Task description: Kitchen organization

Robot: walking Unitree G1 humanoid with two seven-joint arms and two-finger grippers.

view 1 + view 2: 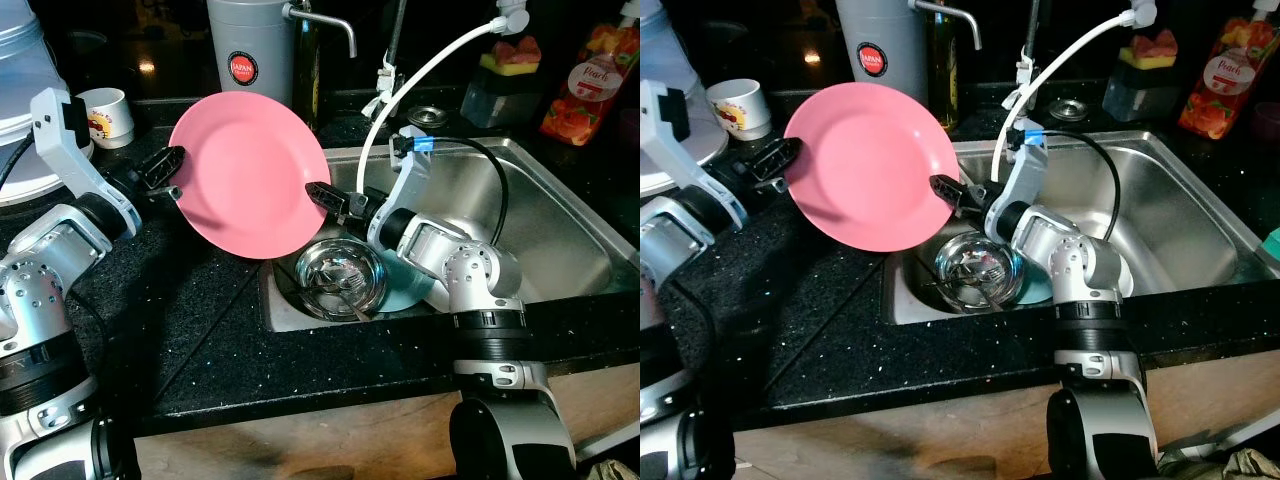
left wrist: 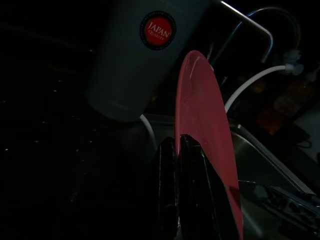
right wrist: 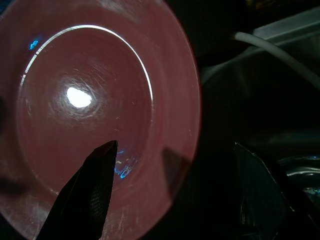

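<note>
A pink plate (image 1: 250, 175) hangs tilted on edge over the seam between the black counter and the sink. My left gripper (image 1: 172, 175) is shut on its left rim; in the left wrist view the two black fingers (image 2: 192, 190) pinch the plate's edge (image 2: 200, 110). My right gripper (image 1: 325, 197) is at the plate's right rim and stands open. In the right wrist view one finger (image 3: 95, 190) lies across the plate's face (image 3: 85, 100), and the other finger (image 3: 257, 185) is off beyond the rim.
Below the plate, a steel bowl (image 1: 340, 277) holding a utensil sits in the sink (image 1: 560, 230) on a teal dish (image 1: 405, 295). A grey canister (image 1: 250, 50), white mug (image 1: 108, 115), white hose (image 1: 420, 75), sponge (image 1: 510, 55) and peach bottle (image 1: 590, 85) line the back.
</note>
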